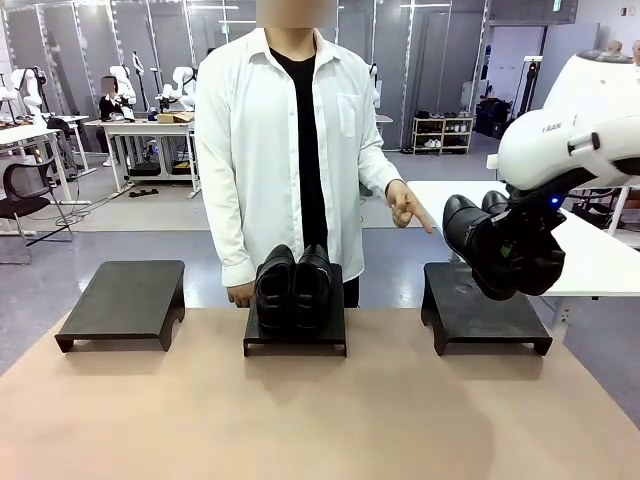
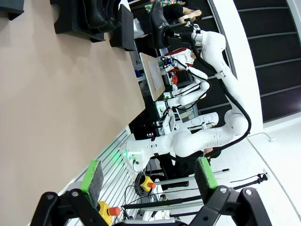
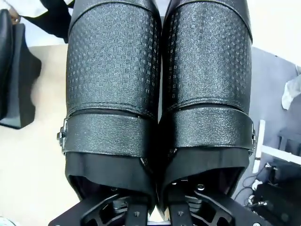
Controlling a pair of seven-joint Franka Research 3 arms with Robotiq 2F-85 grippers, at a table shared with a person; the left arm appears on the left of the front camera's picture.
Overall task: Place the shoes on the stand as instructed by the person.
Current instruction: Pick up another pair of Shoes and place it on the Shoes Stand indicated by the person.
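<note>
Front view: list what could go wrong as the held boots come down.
The pair of black leather ankle boots hangs tilted in the right gripper above the black right-hand stand; it may land crooked or slip off. The person's pointing hand is close to the boots, so a swing could hit it.

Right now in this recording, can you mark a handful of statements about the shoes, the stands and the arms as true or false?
1. The right tool holds the pair of ankle boots above the right stand. True.
2. The middle stand is bare. False: the pair of low dress shoes sits on it.
3. The person's hand points toward the right stand. True.
4. The left tool grips a shoe. False: it is open, holding nothing.
5. The left stand carries a boot. False: nothing is on it.
</note>
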